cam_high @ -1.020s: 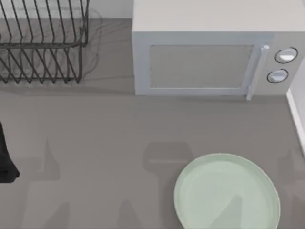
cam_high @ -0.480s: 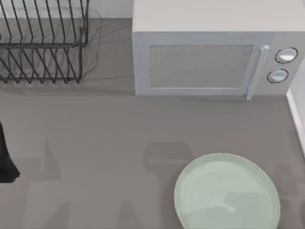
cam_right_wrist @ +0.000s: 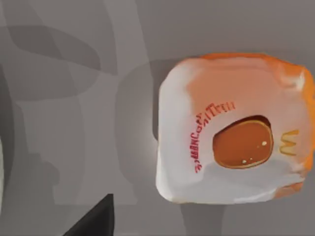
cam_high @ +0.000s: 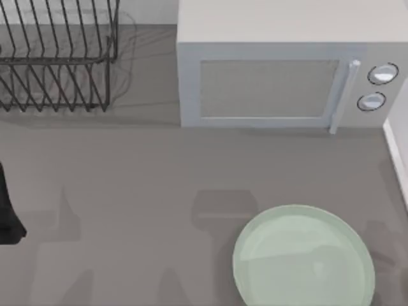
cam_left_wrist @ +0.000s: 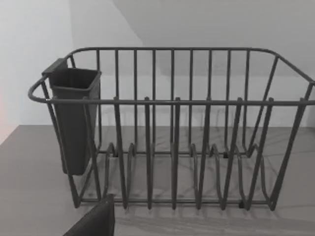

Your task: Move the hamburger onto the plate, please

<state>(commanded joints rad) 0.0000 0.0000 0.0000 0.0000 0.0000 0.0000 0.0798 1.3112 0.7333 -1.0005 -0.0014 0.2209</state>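
The hamburger (cam_right_wrist: 231, 130) lies on the grey table in the right wrist view, a rounded white and orange pack with red lettering and a yellow M. A dark part of my right gripper (cam_right_wrist: 93, 221) shows at that view's edge, apart from the hamburger and above the table. The plate (cam_high: 303, 258), pale mint green and bare, sits at the table's front right in the top view. My left arm (cam_high: 7, 210) stays parked at the table's left edge, and a dark part of my left gripper (cam_left_wrist: 96, 221) faces the dish rack.
A white microwave (cam_high: 280, 70) with its door shut stands at the back right. A dark wire dish rack (cam_high: 54, 57) with a cutlery cup (cam_left_wrist: 74, 118) stands at the back left. Open grey table lies between them and the plate.
The shadow lying across the plate has changed shape and drifted towards the right. The plate and the left arm have stayed where they were.
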